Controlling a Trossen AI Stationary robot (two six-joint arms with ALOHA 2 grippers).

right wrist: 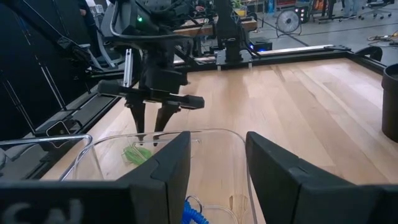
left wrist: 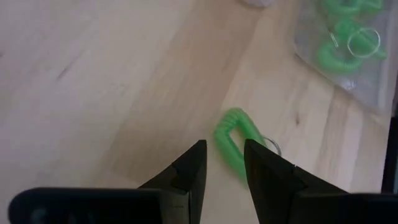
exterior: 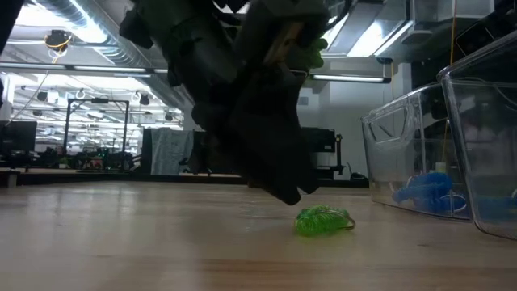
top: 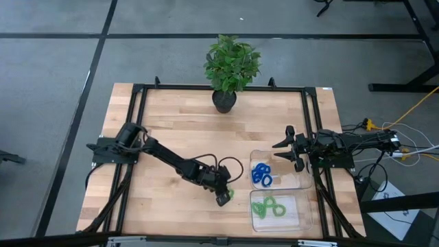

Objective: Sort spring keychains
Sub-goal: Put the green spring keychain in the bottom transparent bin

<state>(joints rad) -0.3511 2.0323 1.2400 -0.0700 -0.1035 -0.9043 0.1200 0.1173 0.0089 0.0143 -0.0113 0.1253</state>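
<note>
High view: the left hand (top: 224,197) hangs open and empty over the last loose green coiled plastic keychain (top: 230,194) on the wooden worktop (top: 171,123), beside the clear trays (top: 278,209). Next it probably must drop and pinch the coil. The right hand (top: 296,147) waits open.
</note>
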